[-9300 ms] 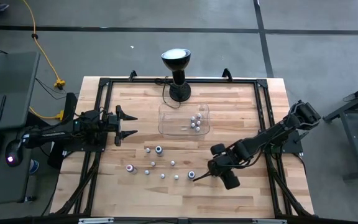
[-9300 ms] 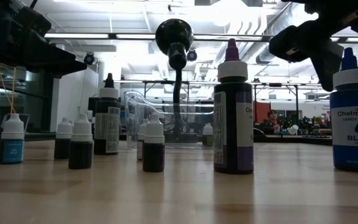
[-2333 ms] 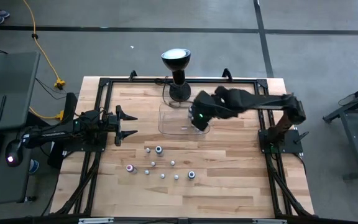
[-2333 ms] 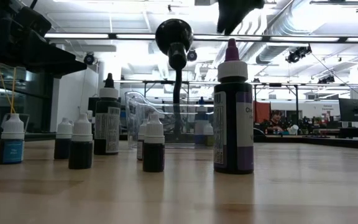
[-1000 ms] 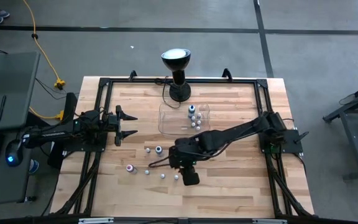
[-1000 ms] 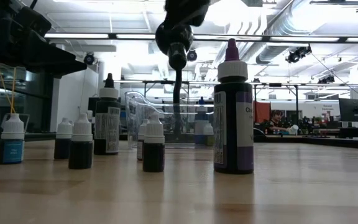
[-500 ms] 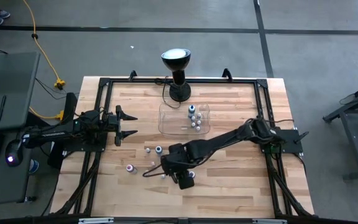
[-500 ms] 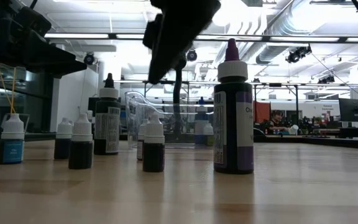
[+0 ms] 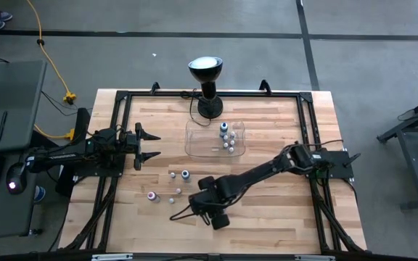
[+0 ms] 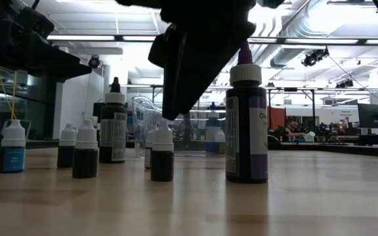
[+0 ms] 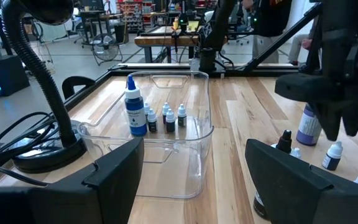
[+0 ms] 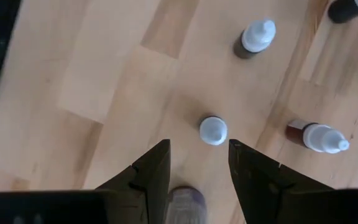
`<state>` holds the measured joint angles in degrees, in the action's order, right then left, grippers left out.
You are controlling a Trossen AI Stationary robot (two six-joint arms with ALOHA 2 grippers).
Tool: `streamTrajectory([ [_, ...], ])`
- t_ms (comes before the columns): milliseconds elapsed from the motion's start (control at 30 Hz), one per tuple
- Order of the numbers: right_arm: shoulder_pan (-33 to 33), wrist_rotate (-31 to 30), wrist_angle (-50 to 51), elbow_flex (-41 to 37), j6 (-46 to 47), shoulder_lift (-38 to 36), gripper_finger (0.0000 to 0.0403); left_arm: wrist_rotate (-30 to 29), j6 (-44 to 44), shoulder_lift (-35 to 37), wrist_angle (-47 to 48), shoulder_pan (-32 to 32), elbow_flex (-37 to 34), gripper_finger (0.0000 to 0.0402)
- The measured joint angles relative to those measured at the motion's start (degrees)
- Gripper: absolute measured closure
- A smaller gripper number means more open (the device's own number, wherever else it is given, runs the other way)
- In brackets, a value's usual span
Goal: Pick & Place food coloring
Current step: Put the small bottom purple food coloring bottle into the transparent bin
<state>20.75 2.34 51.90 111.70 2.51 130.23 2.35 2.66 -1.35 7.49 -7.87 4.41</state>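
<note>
One small upright white-capped bottle (image 12: pixel 213 130) stands on the table's near side just ahead of the right gripper (image 12: pixel 199 163), whose spread, seemingly empty fingers straddle its line.

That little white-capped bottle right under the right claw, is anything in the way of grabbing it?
A larger bottle close beside it could be. The right gripper hangs open above the small bottle, with the larger bottle also showing between its fingers; other neighbouring bottles stand off to the side.
</note>
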Motion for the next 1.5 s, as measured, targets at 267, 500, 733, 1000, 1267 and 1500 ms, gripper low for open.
streamTrajectory([
  [267, -0.24, -0.66, -1.87, 0.00, 2.94, 1.16, 0.0251, 0.00, 0.00, 0.00, 0.00, 0.00, 0.02, 0.0124],
  [500, -0.22, -0.14, -2.61, 0.00, 4.08, 2.21, 0.0251, 0.00, 0.00, 0.00, 0.00, 0.02, 0.00, 0.0124],
  [733, -0.22, -1.17, -2.73, -0.02, 3.98, 2.67, 0.0252, 0.00, 0.00, 0.00, 0.01, 0.00, 0.01, 0.0124],
  [1000, -0.22, -1.11, -2.91, -0.02, 4.10, 2.67, 0.0279, 0.00, 0.01, -0.01, 0.00, 0.01, 0.01, 0.0124],
  [1267, -0.22, -1.08, -2.89, -0.02, 4.10, 2.67, 0.0332, 0.00, 0.00, 0.00, 0.00, 0.00, 0.02, 0.0124],
  [1500, -0.22, -1.07, -2.87, 0.00, 4.11, 2.41, 0.0361, 0.00, 0.00, -0.02, 0.00, 0.02, 0.01, 0.0124],
])
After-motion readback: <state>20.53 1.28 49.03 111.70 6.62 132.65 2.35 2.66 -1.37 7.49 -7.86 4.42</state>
